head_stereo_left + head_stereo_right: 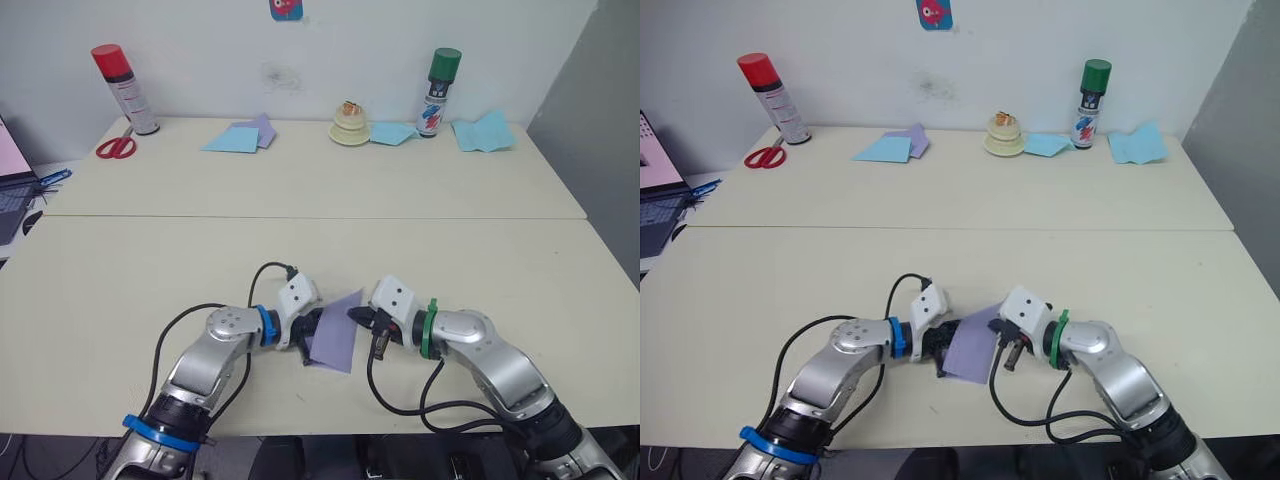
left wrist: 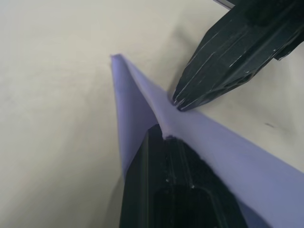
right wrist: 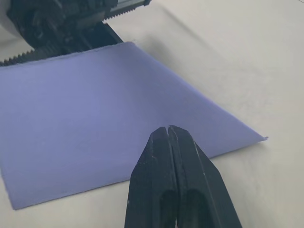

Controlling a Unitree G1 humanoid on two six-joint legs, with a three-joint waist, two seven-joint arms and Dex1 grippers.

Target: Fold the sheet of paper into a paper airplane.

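Lavender sheet of paper (image 1: pixel 335 340) sits near the table's front edge, left gripper (image 1: pixel 306 340) clamped on its edge, right gripper (image 3: pixel 170 130) pinching it too, so any sideways tug could tear it.

1. Two cream tabletops (image 1: pixel 150 270) are pushed together, with a seam running left to right.
2. A red-capped spray can (image 1: pixel 125 88) stands at the far left corner, red-handled scissors (image 1: pixel 117 147) beside it.
3. Along the far edge lie light blue papers (image 1: pixel 232 139), a small cream stack (image 1: pixel 350 126), a green-capped spray can (image 1: pixel 438 92) and more blue paper (image 1: pixel 485 132).
4. The lavender sheet of paper (image 1: pixel 335 332) sits near the front edge, at the middle.
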